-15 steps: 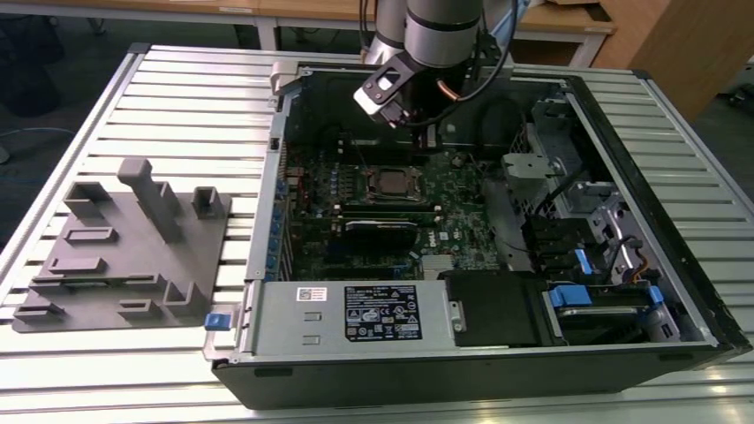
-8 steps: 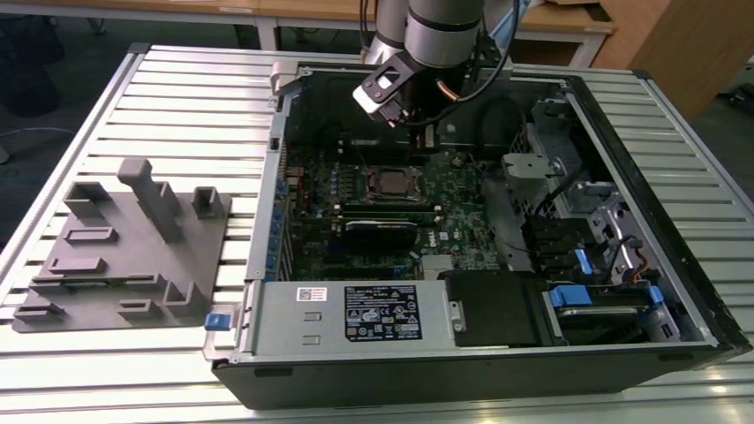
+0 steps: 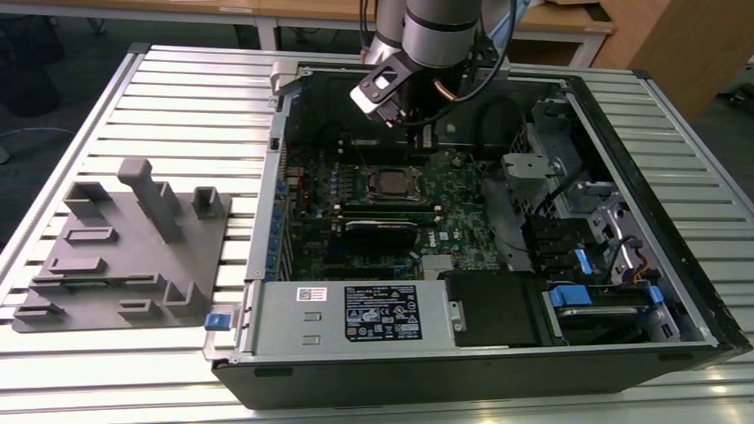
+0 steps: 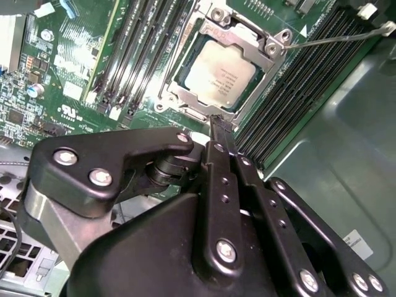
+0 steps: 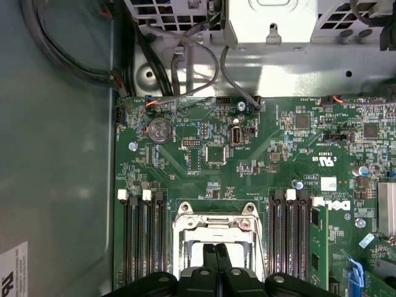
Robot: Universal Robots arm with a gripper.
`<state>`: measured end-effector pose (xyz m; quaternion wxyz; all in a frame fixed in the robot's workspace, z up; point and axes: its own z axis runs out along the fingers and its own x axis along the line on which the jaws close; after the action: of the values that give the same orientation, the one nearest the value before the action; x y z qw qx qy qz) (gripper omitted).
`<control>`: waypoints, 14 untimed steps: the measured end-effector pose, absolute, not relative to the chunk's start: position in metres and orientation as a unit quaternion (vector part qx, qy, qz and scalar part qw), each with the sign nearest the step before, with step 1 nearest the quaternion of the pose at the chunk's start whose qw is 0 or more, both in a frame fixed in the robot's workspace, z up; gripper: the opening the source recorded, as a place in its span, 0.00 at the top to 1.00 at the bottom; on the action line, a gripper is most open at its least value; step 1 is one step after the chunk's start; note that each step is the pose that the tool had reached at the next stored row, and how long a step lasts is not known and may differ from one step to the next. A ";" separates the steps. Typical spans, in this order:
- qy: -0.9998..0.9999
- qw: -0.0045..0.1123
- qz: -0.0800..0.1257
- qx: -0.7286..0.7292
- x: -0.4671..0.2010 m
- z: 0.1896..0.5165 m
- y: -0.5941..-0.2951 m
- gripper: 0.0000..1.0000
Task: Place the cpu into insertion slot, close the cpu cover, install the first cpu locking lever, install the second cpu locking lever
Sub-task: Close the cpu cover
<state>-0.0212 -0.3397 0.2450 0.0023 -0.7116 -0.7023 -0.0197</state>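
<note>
The gripper hangs just over one edge of the cpu socket, its two fingers clenched together with nothing visible between them. The cpu lies flat inside that socket, silvery top up. The cpu cover appears folded down around it, framing the chip through its window.

A thin metal rod – likely a locking lever – reaches away from the socket's corner over the neighbouring memory slots, apparently not latched. That is where I would expect trouble. A narrow fingertip pushing a springy wire could slip off and scrape the motherboard or the slots beside the socket. A cover pressed down unevenly could load the chip crookedly.

Beyond the socket, the open computer case holds the board, a black card just beside the socket, the white-labelled power supply box and blue-tabbed drive bays. Well apart from the socket – outside the case, on the slatted table – stands a grey fixture.
</note>
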 end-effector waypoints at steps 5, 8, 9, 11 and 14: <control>-0.702 0.002 -0.020 -0.712 -0.027 0.244 -0.340 0.89; -0.702 0.002 -0.020 -0.712 -0.028 0.244 -0.340 0.89; -0.702 0.002 -0.020 -0.712 -0.028 0.244 -0.340 0.89; -0.702 0.002 -0.020 -0.712 -0.028 0.244 -0.340 0.89; -0.702 0.002 -0.020 -0.712 -0.028 0.244 -0.340 0.89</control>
<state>-0.0283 -0.3397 0.2437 0.0021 -0.7116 -0.7023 -0.0204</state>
